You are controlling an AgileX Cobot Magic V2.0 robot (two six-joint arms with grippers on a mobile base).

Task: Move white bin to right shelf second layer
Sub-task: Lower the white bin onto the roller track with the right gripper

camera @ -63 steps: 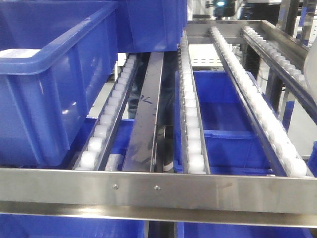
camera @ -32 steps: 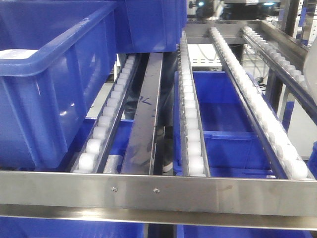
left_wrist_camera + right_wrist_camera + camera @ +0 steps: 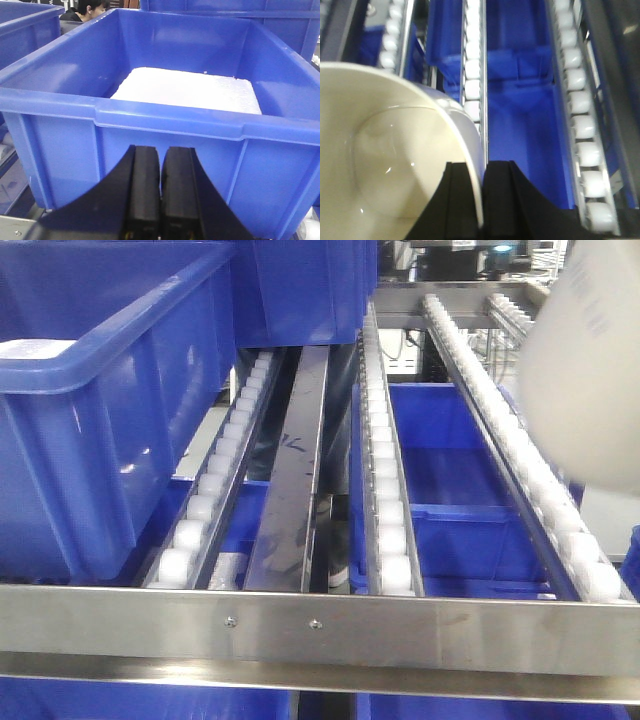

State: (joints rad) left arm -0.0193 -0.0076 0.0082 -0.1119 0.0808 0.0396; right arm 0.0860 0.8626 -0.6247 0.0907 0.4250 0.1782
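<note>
1. The right pincer (image 3: pixel 481 200) is clamped on the white bin (image 3: pixel 390 150) rim, bin left of its fingers.
2. The bin hangs above the roller shelf (image 3: pixel 500 430), right front side.
3. The left pincer (image 3: pixel 161 200), closed and empty, faces a blue crate (image 3: pixel 165 120).

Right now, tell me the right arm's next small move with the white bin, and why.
Probably lower it onto the roller tracks. The right pincer clamps the white bin by its wall, and the bin hangs blurred above the rack's right side, apparently not yet resting on the rollers.
</note>
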